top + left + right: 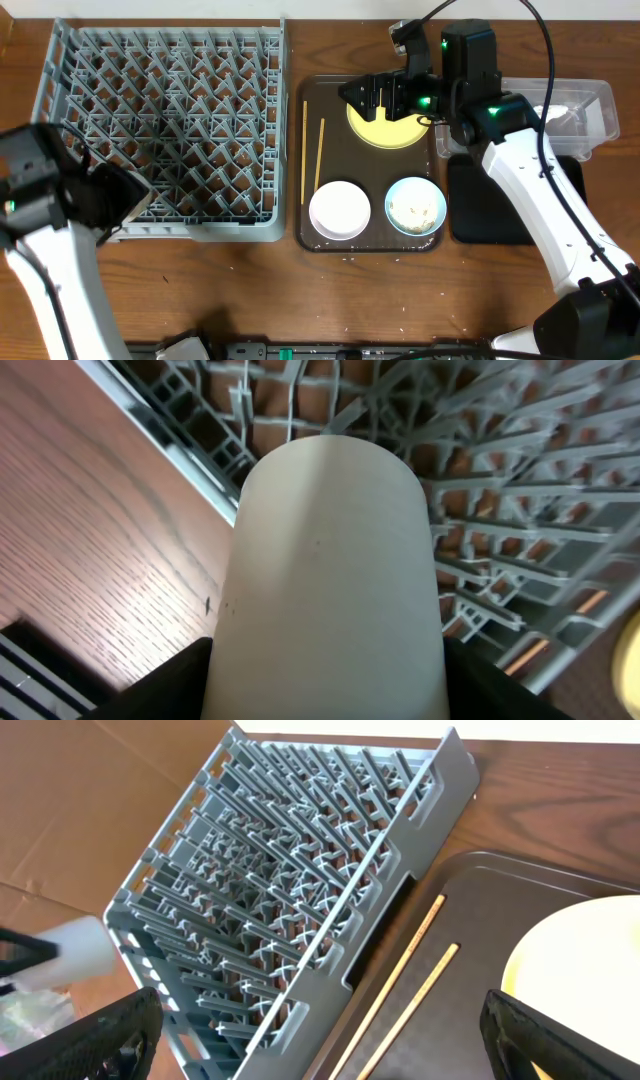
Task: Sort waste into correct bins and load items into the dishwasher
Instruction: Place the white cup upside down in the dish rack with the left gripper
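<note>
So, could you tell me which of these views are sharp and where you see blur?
Overhead: evenly lit, sharp except for the blurred left arm and gripper. Left wrist: the small white cup fills the frame, soft-focused; the grey plastic dish rack behind blurs toward the right edge. Right wrist: rack crisp, dark fingers at the bottom corners blurred.

A brown wooden table under soft, even light.
The table [400, 290] has a warm brown top with a dark grain that runs from side to side, and it shines a little where the light falls. Along its front edge runs a black rail [300, 352]. In the right wrist view, flat brown cardboard [80, 810] with folds in it lies beyond the table, and a pale strip [450, 728] shows at the very top.
</note>
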